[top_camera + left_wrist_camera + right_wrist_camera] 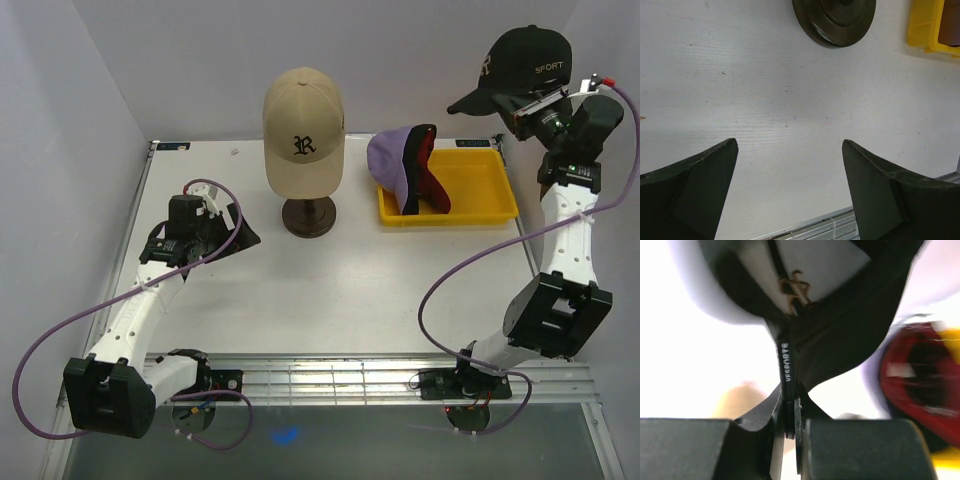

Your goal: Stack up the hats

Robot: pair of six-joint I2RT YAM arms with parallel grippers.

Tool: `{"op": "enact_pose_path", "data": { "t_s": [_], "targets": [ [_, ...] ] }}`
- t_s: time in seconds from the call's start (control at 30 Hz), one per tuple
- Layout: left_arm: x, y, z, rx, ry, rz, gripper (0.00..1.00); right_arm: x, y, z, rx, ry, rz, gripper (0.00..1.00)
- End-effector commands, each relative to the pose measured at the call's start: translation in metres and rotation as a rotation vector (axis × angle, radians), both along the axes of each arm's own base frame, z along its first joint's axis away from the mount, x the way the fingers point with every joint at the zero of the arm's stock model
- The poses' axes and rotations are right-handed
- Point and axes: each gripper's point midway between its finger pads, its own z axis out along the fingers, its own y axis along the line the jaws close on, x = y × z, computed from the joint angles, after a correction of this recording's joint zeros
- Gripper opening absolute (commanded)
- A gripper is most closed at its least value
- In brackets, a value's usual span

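Observation:
A black cap (pixel 520 60) with "SPORT" lettering hangs high at the back right, and my right gripper (pixel 525 108) is shut on its rear strap. The right wrist view shows that strap (pixel 785 365) pinched between the jaws of the gripper (pixel 791 405), with the cap's dark body (pixel 850 315) above. A lavender cap (pixel 388 160) stands on edge in the yellow tray (pixel 490 215), nested with a red-lined black cap (pixel 428 175). A beige cap with a black R (pixel 303 120) sits on a dark round stand (pixel 308 215). My left gripper (pixel 235 235) hovers open and empty over the table (pixel 790 145).
The stand's dark base (pixel 835 20) lies just ahead of the left gripper, and the tray corner (pixel 920 25) is to its right. White walls close in the table on the left, back and right. A metal rail (pixel 380 375) runs along the near edge.

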Motion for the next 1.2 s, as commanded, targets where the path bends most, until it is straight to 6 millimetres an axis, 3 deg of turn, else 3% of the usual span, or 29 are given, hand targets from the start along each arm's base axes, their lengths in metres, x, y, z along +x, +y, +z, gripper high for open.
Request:
{"op": "enact_pose_path", "data": {
  "t_s": [0.0,0.07,0.1,0.17,0.2,0.27,0.3,0.33,0.4,0.43,0.47,0.53,0.63,0.97,1.17],
  "targets": [
    [0.003,0.000,0.007,-0.009,-0.030,0.011,0.96,-0.041,0.054,0.100,0.453,-0.355,0.302,0.08],
    [0.003,0.001,0.007,-0.009,-0.031,0.015,0.96,-0.056,0.074,0.137,0.594,-0.407,0.410,0.08],
    [0.002,0.001,0.007,-0.012,-0.030,0.018,0.96,-0.047,0.076,0.140,0.652,-0.406,0.416,0.08],
    [0.002,0.000,0.004,-0.015,-0.025,0.017,0.96,-0.053,0.103,0.160,0.752,-0.409,0.503,0.08],
    [0.003,0.000,0.004,-0.018,-0.024,0.020,0.96,-0.053,0.111,0.178,0.757,-0.433,0.533,0.08],
    [0.003,-0.002,0.003,-0.028,-0.021,0.017,0.95,-0.047,0.138,0.187,0.751,-0.410,0.574,0.08],
    [0.003,-0.003,0.004,-0.033,-0.021,0.017,0.96,-0.049,0.144,0.203,0.761,-0.417,0.576,0.08],
    [0.003,-0.003,0.005,-0.036,-0.024,0.019,0.96,-0.054,0.163,0.209,0.780,-0.409,0.619,0.08],
    [0.003,-0.002,0.005,-0.036,-0.026,0.020,0.96,-0.040,0.176,0.210,0.812,-0.373,0.640,0.08],
    [0.003,-0.002,0.006,-0.035,-0.028,0.019,0.96,-0.055,0.186,0.232,0.808,-0.414,0.690,0.08],
    [0.003,-0.003,0.006,-0.037,-0.029,0.018,0.96,-0.047,0.192,0.229,0.818,-0.397,0.698,0.08],
    [0.003,-0.003,0.007,-0.037,-0.032,0.017,0.96,-0.054,0.206,0.239,0.833,-0.393,0.725,0.08],
    [0.004,-0.002,0.008,-0.036,-0.033,0.021,0.96,-0.056,0.226,0.235,0.850,-0.362,0.754,0.08],
    [0.003,-0.001,0.015,-0.034,-0.048,0.026,0.96,-0.056,0.304,0.205,0.867,-0.265,0.914,0.08],
    [0.003,0.000,0.015,-0.026,-0.049,0.029,0.96,-0.068,0.329,0.182,0.864,-0.220,0.985,0.08]
  ]
}}
